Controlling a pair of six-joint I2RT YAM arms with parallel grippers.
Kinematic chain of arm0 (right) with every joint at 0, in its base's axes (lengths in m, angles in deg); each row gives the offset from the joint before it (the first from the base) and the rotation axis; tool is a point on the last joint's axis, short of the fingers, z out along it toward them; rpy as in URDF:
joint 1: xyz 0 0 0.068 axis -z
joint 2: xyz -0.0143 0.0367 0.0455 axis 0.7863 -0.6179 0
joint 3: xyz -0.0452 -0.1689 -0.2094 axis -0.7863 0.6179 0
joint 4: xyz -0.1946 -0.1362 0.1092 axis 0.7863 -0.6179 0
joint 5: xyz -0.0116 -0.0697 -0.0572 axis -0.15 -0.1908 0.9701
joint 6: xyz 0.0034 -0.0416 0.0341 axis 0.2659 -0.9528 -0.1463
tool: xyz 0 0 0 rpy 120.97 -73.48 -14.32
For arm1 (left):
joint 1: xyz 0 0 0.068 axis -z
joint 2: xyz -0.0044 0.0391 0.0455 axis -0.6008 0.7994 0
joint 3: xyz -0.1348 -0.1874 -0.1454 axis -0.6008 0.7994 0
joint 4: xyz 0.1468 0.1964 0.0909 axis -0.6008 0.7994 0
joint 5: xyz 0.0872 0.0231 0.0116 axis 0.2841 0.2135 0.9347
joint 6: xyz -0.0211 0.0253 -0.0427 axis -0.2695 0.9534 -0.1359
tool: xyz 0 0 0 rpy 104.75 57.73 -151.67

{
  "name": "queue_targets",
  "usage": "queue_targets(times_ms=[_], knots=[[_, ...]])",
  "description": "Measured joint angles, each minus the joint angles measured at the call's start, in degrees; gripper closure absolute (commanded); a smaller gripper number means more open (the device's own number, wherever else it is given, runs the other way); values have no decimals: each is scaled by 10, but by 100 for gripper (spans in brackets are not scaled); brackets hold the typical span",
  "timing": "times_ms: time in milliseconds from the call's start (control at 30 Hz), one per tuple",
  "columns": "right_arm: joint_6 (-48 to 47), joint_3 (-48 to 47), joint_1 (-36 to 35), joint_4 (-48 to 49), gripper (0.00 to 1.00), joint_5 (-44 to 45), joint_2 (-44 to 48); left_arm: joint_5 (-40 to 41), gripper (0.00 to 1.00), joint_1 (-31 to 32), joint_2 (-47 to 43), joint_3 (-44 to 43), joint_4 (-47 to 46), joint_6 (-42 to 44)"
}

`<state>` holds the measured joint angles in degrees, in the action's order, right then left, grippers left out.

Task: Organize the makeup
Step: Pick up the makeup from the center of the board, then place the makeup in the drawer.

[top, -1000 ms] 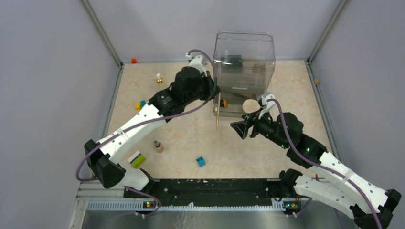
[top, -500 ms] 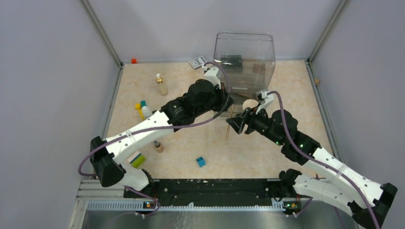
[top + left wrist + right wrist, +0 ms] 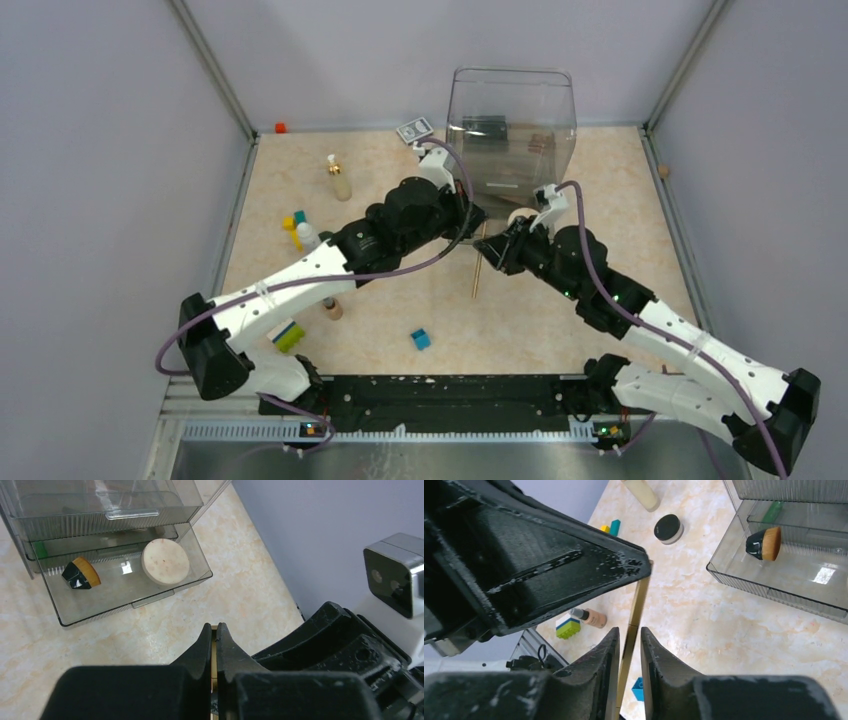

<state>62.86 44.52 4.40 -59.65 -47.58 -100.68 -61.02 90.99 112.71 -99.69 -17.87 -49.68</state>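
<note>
A thin gold stick (image 3: 477, 275) hangs upright in front of the clear drawer organizer (image 3: 512, 130). My left gripper (image 3: 213, 627) is shut on its upper end. My right gripper (image 3: 630, 630) straddles the gold stick (image 3: 639, 600) lower down; its jaws are narrow, with a slim gap still showing beside the stick. The open bottom drawer (image 3: 135, 602) holds a beige round disc (image 3: 165, 561) and a short black-based brush (image 3: 80, 575). On the table lie a black round compact (image 3: 668, 528), a tan tube (image 3: 330, 307), a gold-capped bottle (image 3: 340, 180) and a white bottle (image 3: 307, 234).
A blue cube (image 3: 420, 339) sits near the front middle. A green and yellow block (image 3: 288, 335) lies by the left arm's base, and small coloured blocks (image 3: 293, 220) stand next to the white bottle. A grey card box (image 3: 412, 130) lies at the back.
The left arm carried the gold stick right and toward the table front. The right gripper came up to the stick and narrowed its jaws around it.
</note>
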Motion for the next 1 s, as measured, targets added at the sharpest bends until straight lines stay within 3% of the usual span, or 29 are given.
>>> queue_targets(times_ms=[133,233,267,333,400,433,467,533,700,1000], knots=[[18,4,1,13,80,3,-5,5,100,0,-19,14,-9,-4],[30,8,3,23,92,1,-12,6,100,0,-26,23,-14,-7],[34,8,3,24,96,1,-14,6,96,0,-27,25,-17,-8],[40,13,3,34,100,-1,-17,8,79,0,-27,28,-19,-10],[42,16,4,37,100,-1,-17,10,49,0,-28,31,-21,-12],[40,16,4,38,100,1,-17,11,30,0,-28,32,-22,-9],[35,16,4,38,100,4,-17,16,18,0,-29,33,-22,-7],[10,15,4,35,100,14,-17,29,2,0,-36,39,-24,-4],[-128,2,4,20,100,47,-27,87,1,0,-73,41,-5,19],[-552,-28,5,17,100,78,-135,196,1,-16,-174,37,88,86]])
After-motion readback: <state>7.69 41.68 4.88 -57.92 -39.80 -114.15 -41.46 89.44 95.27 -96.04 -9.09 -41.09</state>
